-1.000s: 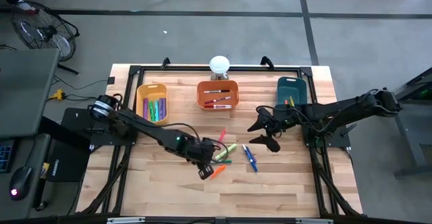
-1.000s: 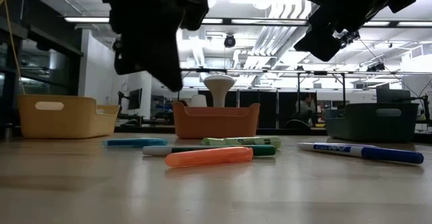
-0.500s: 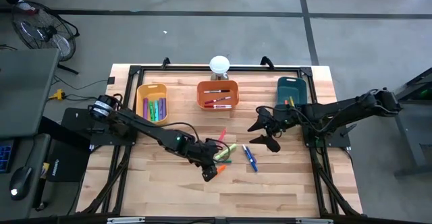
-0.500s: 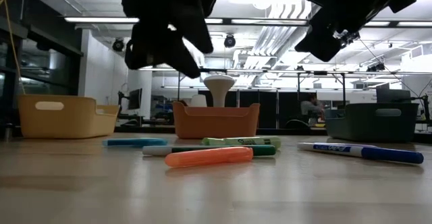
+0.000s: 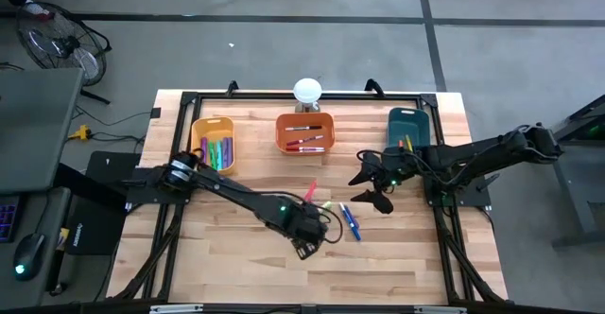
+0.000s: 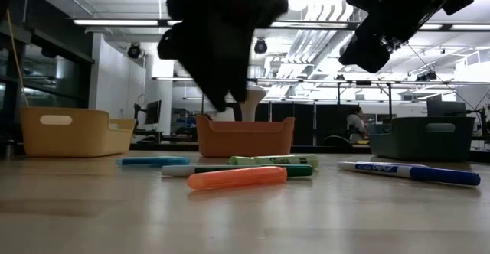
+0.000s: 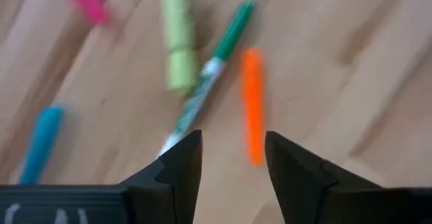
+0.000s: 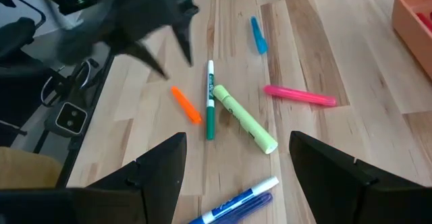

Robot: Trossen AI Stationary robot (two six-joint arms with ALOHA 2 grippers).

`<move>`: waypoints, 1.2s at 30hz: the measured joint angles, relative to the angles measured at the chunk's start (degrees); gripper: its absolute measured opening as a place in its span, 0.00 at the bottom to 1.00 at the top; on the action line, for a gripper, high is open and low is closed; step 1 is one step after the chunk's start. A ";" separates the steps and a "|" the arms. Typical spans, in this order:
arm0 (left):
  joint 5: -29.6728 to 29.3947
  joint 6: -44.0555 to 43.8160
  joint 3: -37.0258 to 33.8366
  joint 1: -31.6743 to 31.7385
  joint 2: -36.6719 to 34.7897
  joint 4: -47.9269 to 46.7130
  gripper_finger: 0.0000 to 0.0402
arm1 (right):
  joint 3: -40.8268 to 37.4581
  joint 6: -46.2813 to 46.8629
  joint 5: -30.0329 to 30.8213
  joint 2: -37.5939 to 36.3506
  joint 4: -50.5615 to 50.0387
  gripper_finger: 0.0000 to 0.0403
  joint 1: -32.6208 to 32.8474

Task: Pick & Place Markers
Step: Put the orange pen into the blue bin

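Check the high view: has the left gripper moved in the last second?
Yes. The left gripper has shifted toward the table's right side, away from the yellow bin, and now covers the orange marker. Its fingers are open.

My two arms are dark, almost black, with thin black cables running along them. A little green light glows on my left arm (image 5: 281,208) and another on my right arm (image 5: 393,183). My fingers (image 7: 181,164) are black and pointed.
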 joint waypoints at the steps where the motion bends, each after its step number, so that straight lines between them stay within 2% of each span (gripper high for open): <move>1: 0.86 -0.63 1.48 0.02 0.90 -2.45 0.39 | 0.02 -0.02 -0.09 0.00 -0.39 0.63 0.00; 8: 3.30 -6.59 6.80 -0.52 5.20 -2.40 0.39 | 0.02 0.31 -2.09 0.00 -4.69 0.63 0.00; 15: 3.99 -9.08 7.66 -1.53 6.74 -4.20 0.39 | 0.02 0.47 -3.78 0.00 -5.89 0.63 1.69; 20: 3.64 -10.41 7.62 -1.53 6.80 -4.75 0.39 | 0.02 4.11 -3.78 0.00 -5.88 0.63 3.79; 36: 2.91 -8.89 7.58 -1.46 7.65 -2.66 0.39 | 0.02 10.97 2.94 0.00 -2.71 0.63 10.28</move>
